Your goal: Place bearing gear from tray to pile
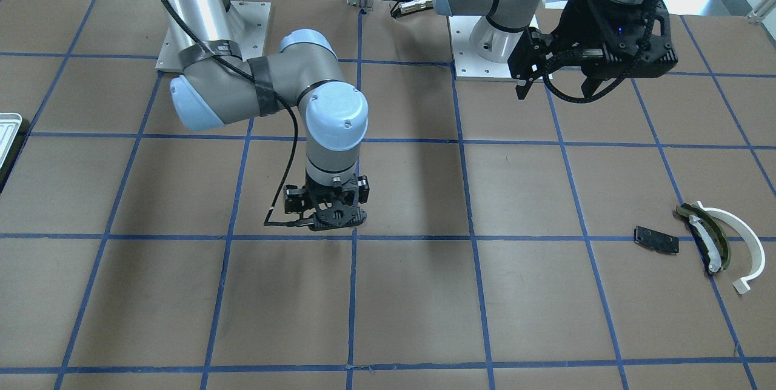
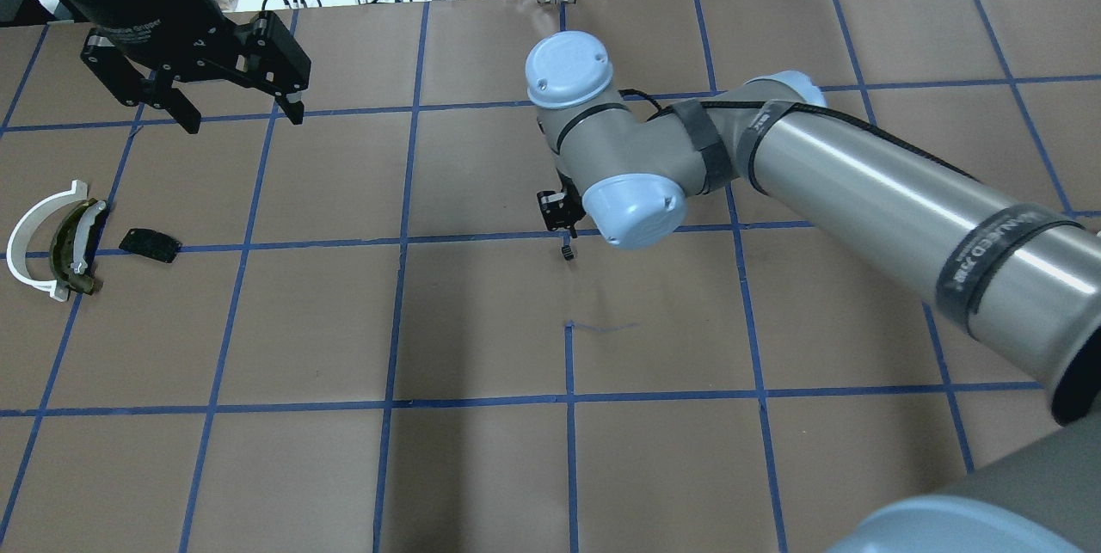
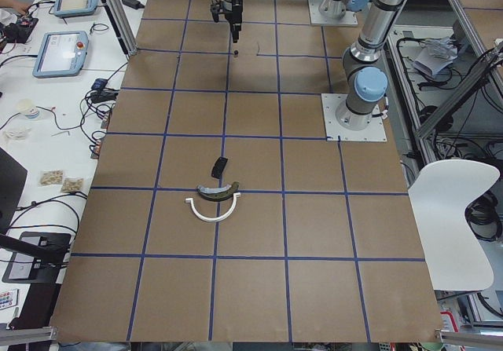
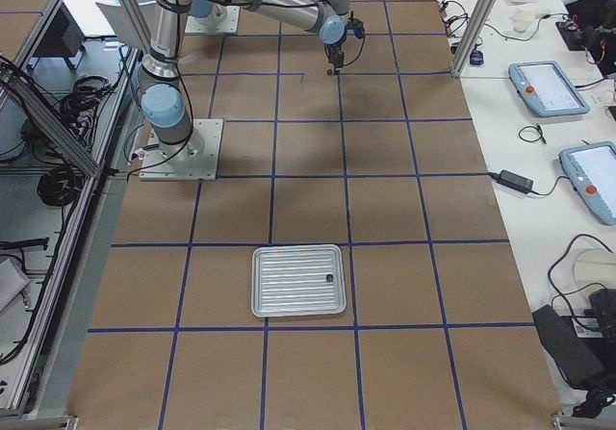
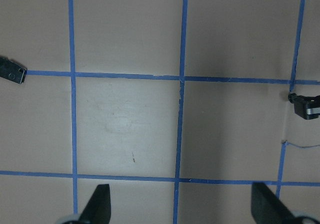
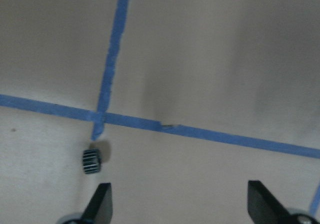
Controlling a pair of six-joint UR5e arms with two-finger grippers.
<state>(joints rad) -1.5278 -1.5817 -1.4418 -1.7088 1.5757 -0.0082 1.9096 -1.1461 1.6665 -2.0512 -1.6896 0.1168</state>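
We are finding one bearing gear [image 6: 91,161] lying at ten o'clock of the wide-open, empty right gripper [image 6: 177,195], another in the tray [image 4: 289,290], none at the pile [image 2: 82,245].

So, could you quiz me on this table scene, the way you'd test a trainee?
1. True or false: the right pincer is shut on the bearing gear.
2. How many things lie in the tray? A none, B one, C three.
3. Fill in: the ____ pincer hangs nearer the black plate.
Key: 1 false, it is open; 2 B, a lone black piece; 3 left pincer.
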